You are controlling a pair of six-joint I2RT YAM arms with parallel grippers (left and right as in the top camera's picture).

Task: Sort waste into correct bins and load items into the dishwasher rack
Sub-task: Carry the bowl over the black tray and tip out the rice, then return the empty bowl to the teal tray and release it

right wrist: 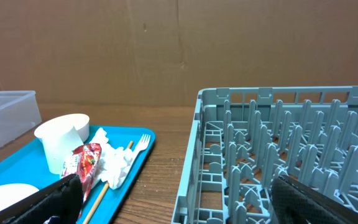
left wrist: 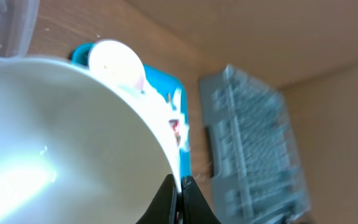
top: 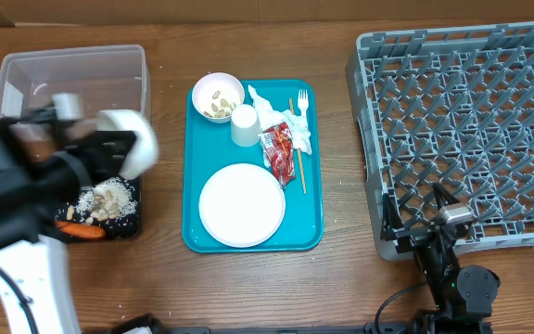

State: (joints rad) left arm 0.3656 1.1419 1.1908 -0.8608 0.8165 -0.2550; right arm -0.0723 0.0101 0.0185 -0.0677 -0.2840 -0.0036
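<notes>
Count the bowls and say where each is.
2. One bowl on the teal tray, holding scraps; the other bowl in the left fingers, near the black tray.

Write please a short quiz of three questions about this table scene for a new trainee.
1. True or false: the dishwasher rack already holds a dish.
2. What does the left gripper grip? A) a pale bowl B) a spoon C) a knife
3. Fill in: the carrot lies in the ____.
Key: 1 false; 2 A; 3 black tray.
</notes>
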